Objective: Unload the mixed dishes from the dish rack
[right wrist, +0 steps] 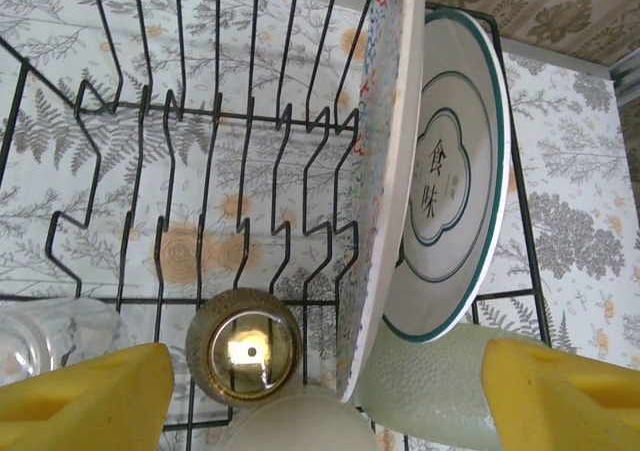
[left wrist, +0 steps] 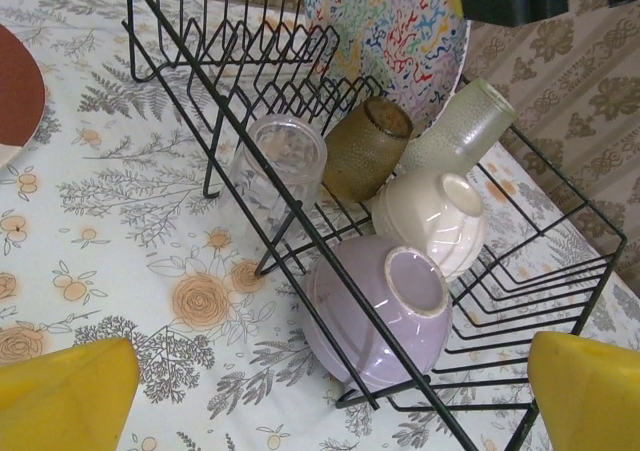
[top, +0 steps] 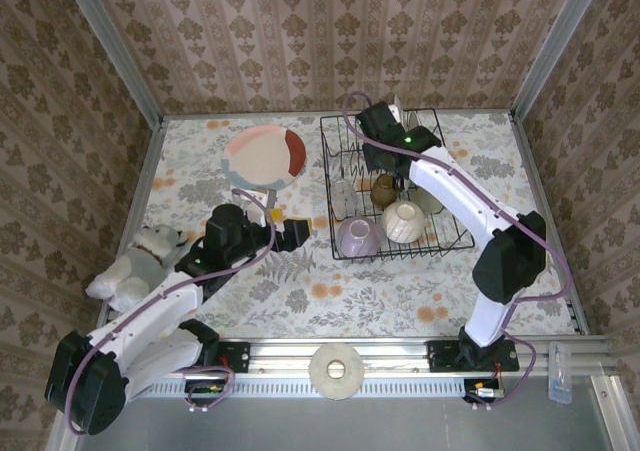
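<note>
The black wire dish rack (top: 440, 233) stands at the right of the table. Upside down in it lie a lilac bowl (left wrist: 375, 311), a cream bowl (left wrist: 430, 221), an amber cup (left wrist: 365, 149), a clear glass (left wrist: 280, 166) and a pale green tumbler (left wrist: 455, 136). At its far end two plates stand on edge, a colourful patterned plate (right wrist: 385, 171) and a green-ringed plate (right wrist: 445, 181). My right gripper (right wrist: 325, 401) hangs open over these plates, its fingers astride both and touching neither. My left gripper (left wrist: 325, 401) is open just left of the rack, facing the lilac bowl. A pink-and-red plate (top: 265, 156) lies flat on the table.
A white plush dog (top: 135, 264) sits at the table's left edge beside my left arm. A pale ring-shaped disc (top: 337, 370) rests on the front rail between the arm bases. Patterned walls close in the table on three sides.
</note>
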### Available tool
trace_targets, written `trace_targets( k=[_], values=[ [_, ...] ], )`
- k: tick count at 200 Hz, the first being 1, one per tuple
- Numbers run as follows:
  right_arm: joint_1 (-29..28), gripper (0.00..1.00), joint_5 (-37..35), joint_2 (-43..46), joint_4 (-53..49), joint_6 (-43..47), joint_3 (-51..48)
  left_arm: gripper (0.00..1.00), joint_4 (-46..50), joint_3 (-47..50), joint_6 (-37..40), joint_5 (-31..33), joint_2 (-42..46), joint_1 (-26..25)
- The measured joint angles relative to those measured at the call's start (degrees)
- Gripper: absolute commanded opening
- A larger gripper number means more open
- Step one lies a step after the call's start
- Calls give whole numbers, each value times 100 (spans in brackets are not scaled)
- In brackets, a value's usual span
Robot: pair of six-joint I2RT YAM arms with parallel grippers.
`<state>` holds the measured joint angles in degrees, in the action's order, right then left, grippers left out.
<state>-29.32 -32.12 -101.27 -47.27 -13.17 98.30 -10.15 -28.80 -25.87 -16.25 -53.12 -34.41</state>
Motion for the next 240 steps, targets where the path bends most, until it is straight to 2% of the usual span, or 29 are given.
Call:
trace_targets(
  k=[52,93,155,240],
  values=[
    [15,62,-284,-378,-76,-79,227,100,20,26,-101,317,63,0],
    [15,56,-616,-393,-35,-208,262,100,267,-70,-334,509,-302,0],
    [15,47,-933,-688,48,-354,546,100,-85,98,-192,0,144,7],
    [15,36,-1294,-1040,57,-529,802,100,-1829,984,-258,-1113,743,4]
  ],
)
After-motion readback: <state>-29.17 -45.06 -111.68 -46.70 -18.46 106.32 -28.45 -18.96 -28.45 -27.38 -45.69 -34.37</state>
